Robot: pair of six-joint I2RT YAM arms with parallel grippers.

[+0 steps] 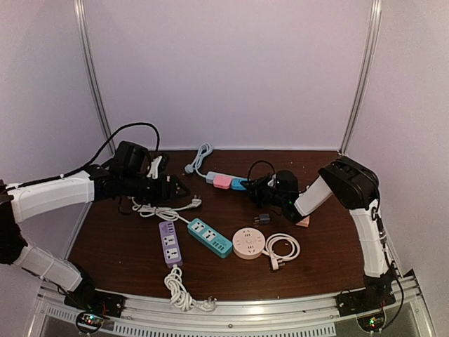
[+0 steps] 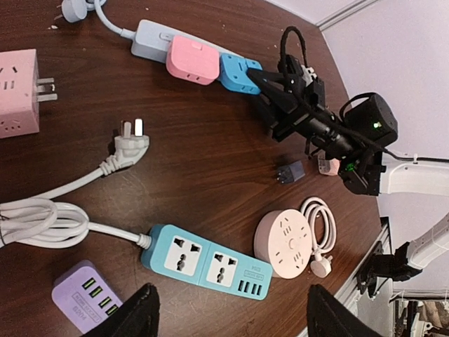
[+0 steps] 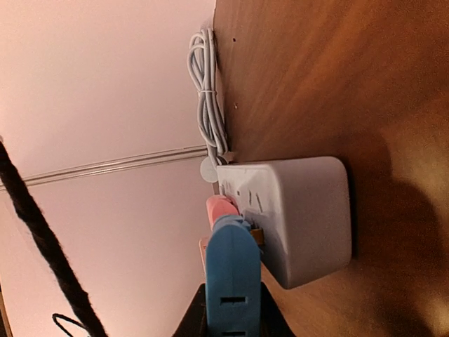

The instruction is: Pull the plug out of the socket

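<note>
I'm taking the grey strip (image 1: 209, 175) as my marker: a smooth, round-cornered plastic bar lying flat on the dark wood-grain table (image 1: 126, 242) near its back edge. The blue plug (image 3: 233, 281), a matte, boxy block with softened corners, is seated in the grey strip's face at its right end, with a rounded pink plug (image 2: 191, 60) touching it on the left. From the right wrist I see the right claw (image 3: 233, 326) pinching the blue plug, its dark fingers (image 3: 193, 324) pressed flat to both flanks. A thin brassy bit shows where the blue plug meets the grey strip. The grey strip's own cable (image 3: 207, 98), glossy and tied in a long bundle, runs off its far end toward the back wall. The left claw (image 2: 235, 316) hangs left of the grey strip and well apart from it, spread wide with nothing between its black fingers (image 2: 140, 312). On the base side of the grey strip lie a teal strip (image 1: 209, 237), a slim rectangle, a purple strip (image 1: 170, 243) just beside it, and a round socket (image 1: 248, 243), a pale pink puck. A small grey adapter (image 2: 290, 172) sits between the round socket and the grey strip. A pink cube (image 2: 17, 91) with bare metal prongs lies left of the grey strip.
</note>
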